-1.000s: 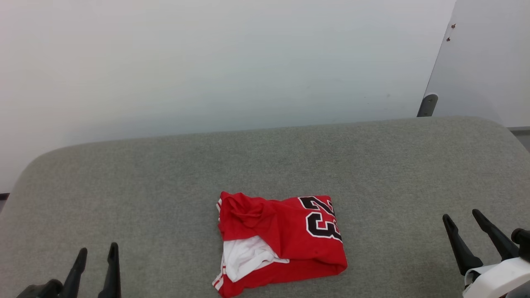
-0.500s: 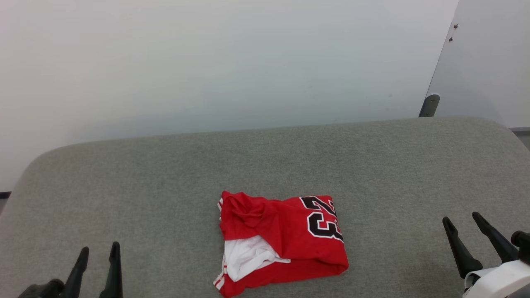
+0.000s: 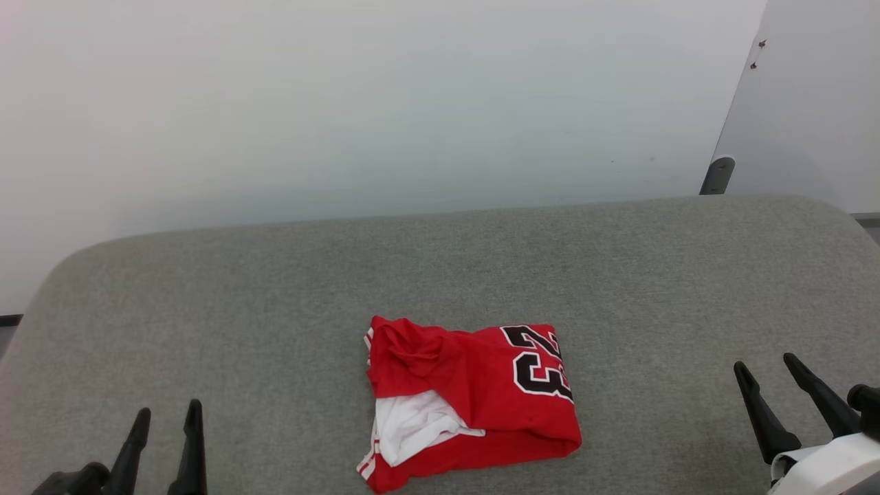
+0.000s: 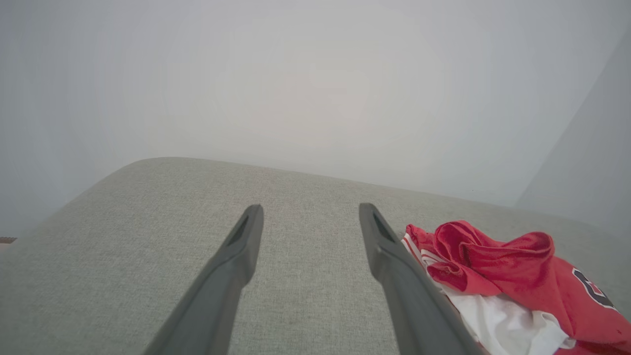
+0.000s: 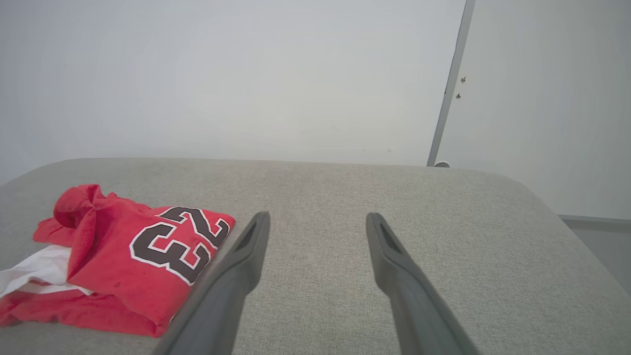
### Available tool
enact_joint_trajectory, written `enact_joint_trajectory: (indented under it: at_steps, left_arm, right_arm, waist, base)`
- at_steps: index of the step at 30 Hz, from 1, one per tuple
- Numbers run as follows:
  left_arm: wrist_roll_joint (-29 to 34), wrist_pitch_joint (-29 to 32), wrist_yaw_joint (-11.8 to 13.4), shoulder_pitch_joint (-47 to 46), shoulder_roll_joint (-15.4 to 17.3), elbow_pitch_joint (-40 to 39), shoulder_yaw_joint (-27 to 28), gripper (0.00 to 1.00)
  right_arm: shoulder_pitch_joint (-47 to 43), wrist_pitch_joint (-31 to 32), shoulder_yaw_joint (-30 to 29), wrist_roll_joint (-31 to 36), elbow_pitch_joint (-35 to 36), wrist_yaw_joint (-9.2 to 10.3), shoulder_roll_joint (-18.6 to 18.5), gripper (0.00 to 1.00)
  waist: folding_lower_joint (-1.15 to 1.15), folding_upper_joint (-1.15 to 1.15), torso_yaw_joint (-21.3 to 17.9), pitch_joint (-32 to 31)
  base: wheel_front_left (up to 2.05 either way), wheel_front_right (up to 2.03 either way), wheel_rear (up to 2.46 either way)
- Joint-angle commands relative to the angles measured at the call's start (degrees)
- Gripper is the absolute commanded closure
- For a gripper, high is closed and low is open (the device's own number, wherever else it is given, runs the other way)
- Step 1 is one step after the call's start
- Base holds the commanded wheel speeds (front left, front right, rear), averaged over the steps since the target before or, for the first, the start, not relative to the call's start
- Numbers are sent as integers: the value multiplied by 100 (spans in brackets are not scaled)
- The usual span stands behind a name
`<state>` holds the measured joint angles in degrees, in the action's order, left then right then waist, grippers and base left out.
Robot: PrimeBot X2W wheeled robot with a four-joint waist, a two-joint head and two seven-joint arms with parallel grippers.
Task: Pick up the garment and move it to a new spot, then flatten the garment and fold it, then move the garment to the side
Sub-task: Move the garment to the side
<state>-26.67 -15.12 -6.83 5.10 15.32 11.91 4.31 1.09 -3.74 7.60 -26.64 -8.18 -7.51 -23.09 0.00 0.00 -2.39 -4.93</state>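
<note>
The garment [image 3: 474, 402] lies on the desk [image 3: 275, 295] close to its near edge and about midway between left and right, folded into a rough, lumpy rectangle. Its red cloth looks thin and slightly sheened, like mesh jersey fabric, and it is bunched into soft ridges at the far left corner. A large black "23" [image 3: 540, 361] outlined in white sits on the right part of the top layer, turned sideways. A crumpled patch of white cloth [image 3: 412, 426] shows from under the red flap at the near left, and red-and-white stripe trim [image 3: 366, 467] runs along the left edge. The fold on the near right side is rounded and puffy rather than pressed flat. The desk is covered in grey-green woven fabric with a fine, felt-like grain, and its corners are broadly rounded. The left gripper [image 3: 168, 409] hovers at the near left, its two long, dark, matte, tapering fingers spread wide with nothing between them. The right gripper [image 3: 764, 362] hangs at the near right, its fingers likewise wide apart and empty, rising from a smooth white wrist housing [image 3: 825, 467]. Both are well apart from the garment. Behind the desk stands a plain pale wall [image 3: 344, 103], with a flat pale panel [image 3: 818, 103] at the far right.
</note>
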Motion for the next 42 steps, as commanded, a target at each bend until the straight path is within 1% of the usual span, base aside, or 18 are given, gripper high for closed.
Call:
enact_joint_trajectory:
  at_steps: [1,5,9,12,18,22,26,29,34,41,42]
  left_arm:
    - [66,2,-8,50,-9,-22,1,0]
    - [60,4,31,12,-12,-27,-3,0]
    - [58,21,103,-30,11,-43,21,0]
    - [83,50,120,-43,36,-95,-15,0]
    - [110,135,161,-95,56,-219,-125,0]
    - [133,182,175,-117,5,-274,-243,0]
    - [137,197,165,-130,-47,-263,-345,0]
    - [125,173,140,-169,-93,-218,-421,0]
    - [125,119,105,-325,-191,-89,-552,0]
    - [90,54,57,-560,-294,99,-683,0]
    - [90,54,57,-560,-294,99,-683,0]
  right_arm:
    - [-65,-9,-33,30,14,4,10,0]
    - [-70,64,-17,28,38,4,33,0]
    - [24,229,127,-20,29,4,10,0]
    - [157,385,267,-75,1,4,-26,0]
    - [404,740,596,-174,-225,4,-95,0]
    - [572,989,775,-311,-459,4,-165,0]
    - [755,1236,947,-430,-672,4,-243,0]
    - [891,1456,1048,-550,-836,4,-282,0]
    - [1123,1906,1110,-563,-1171,4,-323,0]
    - [1360,2586,1005,-637,-1558,4,-176,0]
    - [1360,2586,1005,-637,-1558,4,-176,0]
  waist:
    - [0,0,15,8]
    - [0,0,98,31]
    - [0,0,297,66]
    - [0,0,525,109]
    - [0,0,1102,173]
    - [0,0,1442,219]
    - [0,0,1691,291]
    - [0,0,1828,397]
    - [0,0,2005,598]
    - [0,0,2168,840]
    - [0,0,2168,840]
  base:
    - [0,0,0]
    - [0,0,0]
    - [0,0,0]
    - [0,0,0]
    - [0,0,0]
    - [0,0,0]
    - [0,0,0]
    - [0,0,0]
    - [0,0,0]
    - [0,0,0]
    - [0,0,0]
